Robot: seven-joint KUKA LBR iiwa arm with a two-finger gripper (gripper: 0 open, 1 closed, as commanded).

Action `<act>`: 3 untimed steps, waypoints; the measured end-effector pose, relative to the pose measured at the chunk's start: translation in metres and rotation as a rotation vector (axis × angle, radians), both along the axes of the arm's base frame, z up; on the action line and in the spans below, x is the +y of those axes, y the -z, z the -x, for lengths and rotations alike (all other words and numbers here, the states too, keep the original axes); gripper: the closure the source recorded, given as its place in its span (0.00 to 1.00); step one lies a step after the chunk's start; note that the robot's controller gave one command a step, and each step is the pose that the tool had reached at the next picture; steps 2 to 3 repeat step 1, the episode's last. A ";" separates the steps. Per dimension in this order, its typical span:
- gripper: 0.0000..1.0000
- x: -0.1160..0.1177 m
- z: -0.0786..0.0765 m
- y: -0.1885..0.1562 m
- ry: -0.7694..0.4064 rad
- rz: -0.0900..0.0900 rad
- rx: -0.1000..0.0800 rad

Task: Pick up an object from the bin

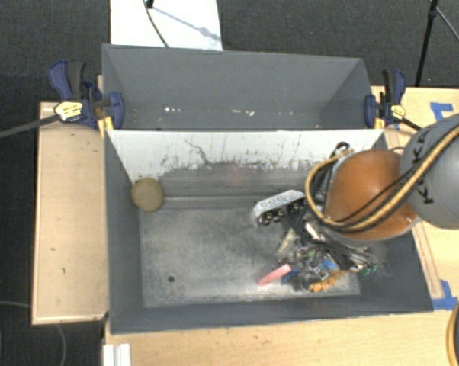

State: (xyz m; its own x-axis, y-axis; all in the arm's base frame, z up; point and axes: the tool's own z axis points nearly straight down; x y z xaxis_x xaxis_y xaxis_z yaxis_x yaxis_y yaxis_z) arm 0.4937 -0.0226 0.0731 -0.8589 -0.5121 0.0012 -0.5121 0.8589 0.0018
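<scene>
We see the grey metal bin [130,280] with a scuffed floor, bare across its left and middle. The only thing there is a tan ball [146,194], in the back left corner against the scratched pale back wall. Everything else crowds the front right, near the right wall, where a heap of small things [313,274] lies. The gripper [304,244] is down over that heap, under the arm's orange cover [367,197]. A pink stick [274,277] pokes out at the heap's left and an orange piece [326,283] lies at its front. We cannot tell whether the gripper is open or closed.
</scene>
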 end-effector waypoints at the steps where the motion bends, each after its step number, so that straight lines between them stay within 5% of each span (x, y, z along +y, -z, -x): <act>1: 1.00 0.007 0.015 -0.146 0.011 0.000 -0.004; 3: 1.00 0.007 0.015 -0.146 0.011 0.000 -0.004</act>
